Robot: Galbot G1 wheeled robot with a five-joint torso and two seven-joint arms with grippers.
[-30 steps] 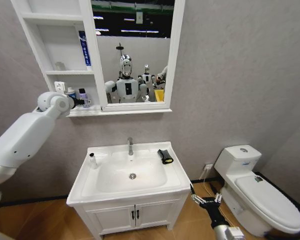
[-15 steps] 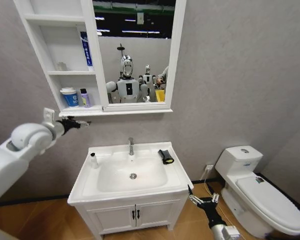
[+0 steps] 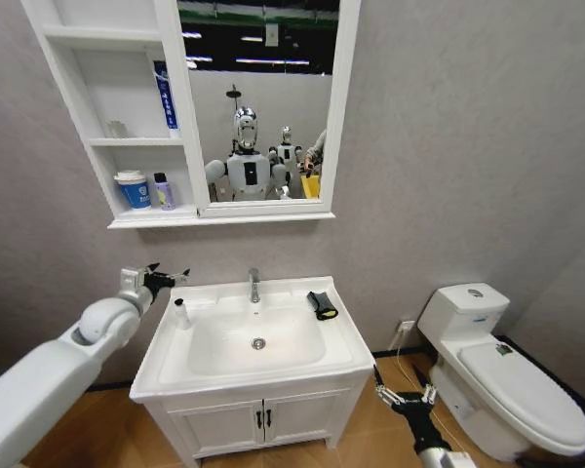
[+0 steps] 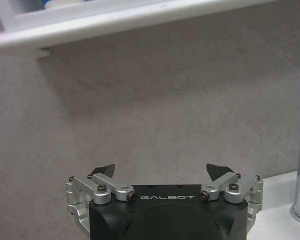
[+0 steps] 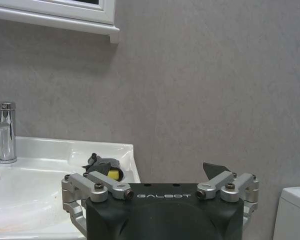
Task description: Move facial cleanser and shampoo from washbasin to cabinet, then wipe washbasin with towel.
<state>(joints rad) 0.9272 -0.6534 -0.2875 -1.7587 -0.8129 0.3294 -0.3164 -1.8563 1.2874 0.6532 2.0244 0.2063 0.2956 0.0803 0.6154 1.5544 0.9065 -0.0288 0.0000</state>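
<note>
Now left gripper (image 3: 166,277) open, empty, just above white bottle (image 3: 180,313) on washbasin (image 3: 346,343) left rim.

"GALBOT" reads in pale letters on the black body of the left gripper (image 4: 161,172), and again on the right gripper (image 5: 164,171). Print on the blue tube (image 3: 165,96) in the cabinet (image 3: 73,97) is too small to read.

Head cam high, looking down at white ceramic washbasin (image 3: 258,336); both wrist cams low, facing wall, sharing small chrome tap (image 5: 6,131).
</note>
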